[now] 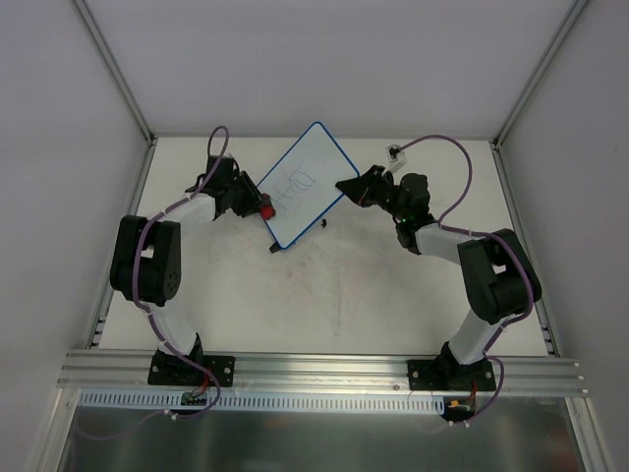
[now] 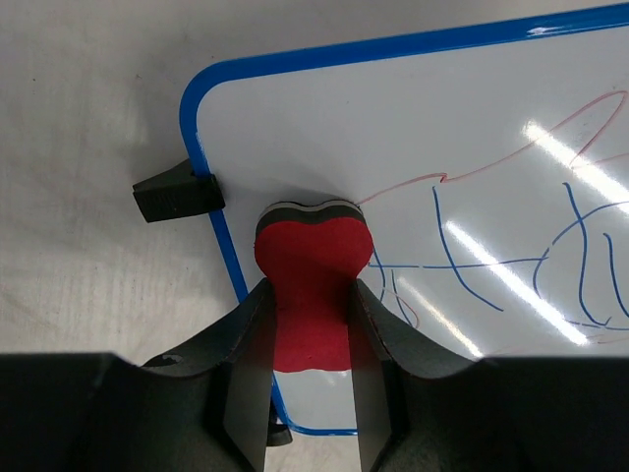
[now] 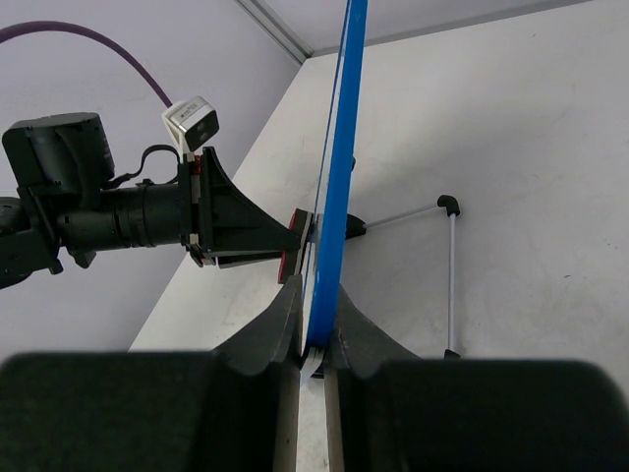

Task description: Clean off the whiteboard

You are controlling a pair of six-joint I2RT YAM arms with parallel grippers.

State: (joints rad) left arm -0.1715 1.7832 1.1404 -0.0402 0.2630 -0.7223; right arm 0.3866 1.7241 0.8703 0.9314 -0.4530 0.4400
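Observation:
The whiteboard [image 1: 307,169] stands tilted on the table at the back middle, blue-framed, with blue and faint red scribbles [image 2: 550,261] on its face. My left gripper [image 1: 257,206] is shut on a small red bone-shaped eraser [image 2: 313,275], whose grey pad presses against the board's face [image 2: 442,128] near its lower left corner. My right gripper [image 3: 316,324] is shut on the board's blue edge [image 3: 339,167], which runs edge-on between its jaws. In the right wrist view the left gripper [image 3: 246,228] and the eraser [image 3: 292,246] show on the far side of the board.
A black foot [image 2: 175,192] sticks out from the board's frame. A thin wire stand [image 3: 450,265] with black tips props the board from behind. Grey walls and aluminium posts [image 1: 118,69] close in the table at the back and sides.

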